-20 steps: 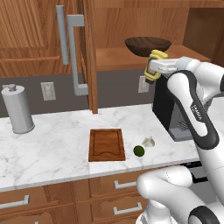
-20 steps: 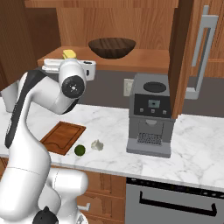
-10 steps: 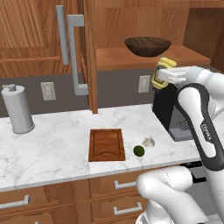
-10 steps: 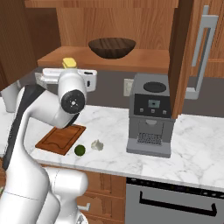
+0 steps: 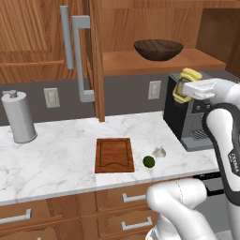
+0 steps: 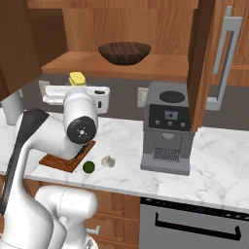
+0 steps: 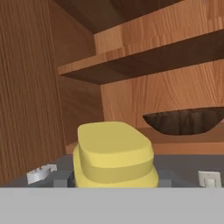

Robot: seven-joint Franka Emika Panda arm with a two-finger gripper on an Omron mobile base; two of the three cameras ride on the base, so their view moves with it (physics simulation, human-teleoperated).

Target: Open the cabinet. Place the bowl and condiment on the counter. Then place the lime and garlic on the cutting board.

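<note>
No readable labels. Fingers clamped on the yellow condiment bottle, now lower and further right than before, in front of the coffee machine. Bowl on cabinet shelf; lime, garlic near the bench front edge beside the cutting board.

**Right base view: open cabinet, bottle at the hand**

Cabinet door stands open. Bowl sits on the cabinet's lower shelf. Below, the arm's hand lies level, the gripper carrying the yellow condiment above the counter. Coffee machine stands on the marble. Lime and garlic lie just beside each other, near the cutting board, which is partly hidden by the arm.
</note>
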